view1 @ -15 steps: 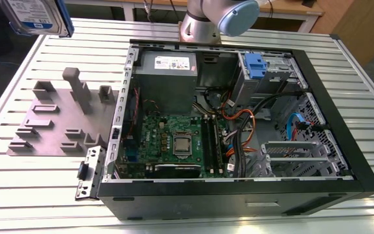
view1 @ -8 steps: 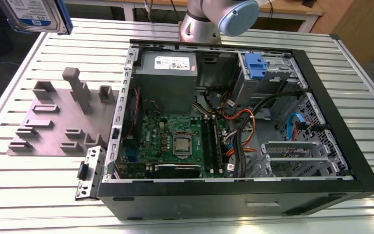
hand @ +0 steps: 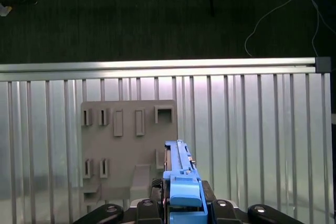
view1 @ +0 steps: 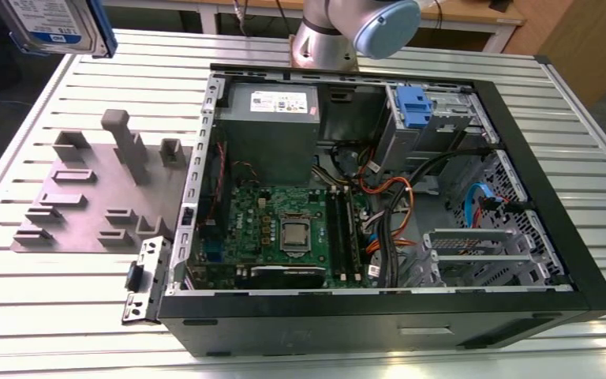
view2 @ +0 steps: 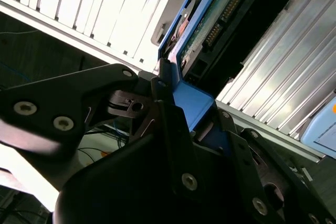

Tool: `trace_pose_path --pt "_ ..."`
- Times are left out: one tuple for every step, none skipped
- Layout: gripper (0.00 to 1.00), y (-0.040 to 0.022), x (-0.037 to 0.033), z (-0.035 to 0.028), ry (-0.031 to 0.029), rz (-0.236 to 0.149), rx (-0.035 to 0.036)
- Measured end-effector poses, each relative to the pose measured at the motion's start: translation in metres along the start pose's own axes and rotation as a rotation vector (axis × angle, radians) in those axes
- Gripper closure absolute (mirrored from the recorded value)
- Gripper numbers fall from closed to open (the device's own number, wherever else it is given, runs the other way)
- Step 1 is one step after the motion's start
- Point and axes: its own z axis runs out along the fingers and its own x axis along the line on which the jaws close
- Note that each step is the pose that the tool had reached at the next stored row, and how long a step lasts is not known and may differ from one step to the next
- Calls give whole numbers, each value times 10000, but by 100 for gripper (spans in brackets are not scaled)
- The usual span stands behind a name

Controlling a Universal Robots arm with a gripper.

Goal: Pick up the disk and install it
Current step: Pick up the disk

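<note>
- Clear air high over the far corner of the table (view1: 50,316) at the exterior view's left, around the disk (view1: 56,24) clamped in the gripper (hand: 182,192).
- Below, upright pegs on the grey fixture plate (view1: 92,201).
- At the exterior view's right, open-topped computer case (view1: 387,320), crowded with cables (view1: 393,209) near the drive bay (view1: 429,110).

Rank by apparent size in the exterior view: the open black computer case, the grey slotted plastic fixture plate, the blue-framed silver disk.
1. Open black computer case.
2. Grey slotted plastic fixture plate.
3. Blue-framed silver disk, though the edge crops it.
</note>
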Motion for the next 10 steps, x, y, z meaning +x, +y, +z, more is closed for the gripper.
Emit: trace_pose_path --pt "63 0 0 0 0 2 0" --pt "63 -2 1 0 0 1 0" --pt "63 -6 2 0 -1 0 1" --pt "63 -15 2 0 0 -1 1" --pt "63 -25 1 0 0 -1 1" --pt "63 -36 0 0 0 0 0" --pt "63 -47 0 0 0 0 0" --pt "63 -60 -1 1 0 0 0" --pt "63 -73 -1 1 0 0 -1" --pt "63 -87 -2 2 -1 0 0"
